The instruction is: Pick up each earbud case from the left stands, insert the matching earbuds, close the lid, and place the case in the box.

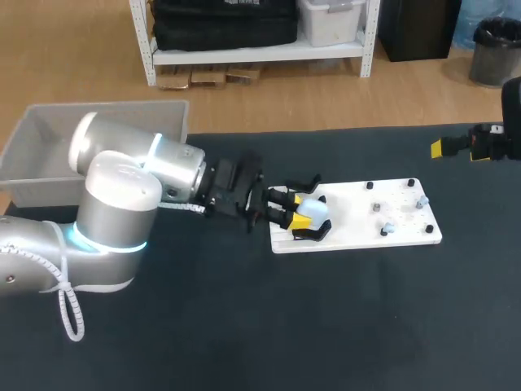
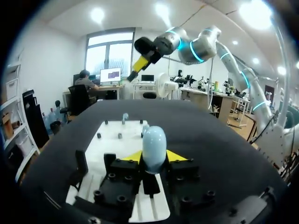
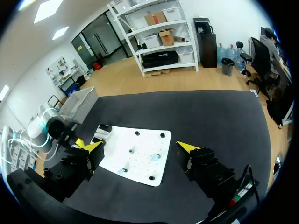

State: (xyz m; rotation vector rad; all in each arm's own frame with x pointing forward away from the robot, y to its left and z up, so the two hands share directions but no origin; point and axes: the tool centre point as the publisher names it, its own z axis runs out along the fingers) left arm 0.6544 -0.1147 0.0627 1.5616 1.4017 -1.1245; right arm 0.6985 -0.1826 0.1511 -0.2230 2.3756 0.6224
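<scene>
Left end effector (image 2: 154, 157) is closed on the upright pale blue earbud case (image 2: 153, 140) at the white board's (image 1: 358, 230) left end; the box (image 1: 41, 181) is found further left.

No writing, number or sign can be read anywhere. The pale blue rounded earbud case (image 2: 153, 147), the white flat board (image 1: 383, 213), the grey plastic box (image 1: 49, 155) and the black-covered table (image 1: 326, 326) carry no legible print. In the right wrist view, a small red and green patch (image 3: 239, 195) on the black hardware is too small to make out.
</scene>
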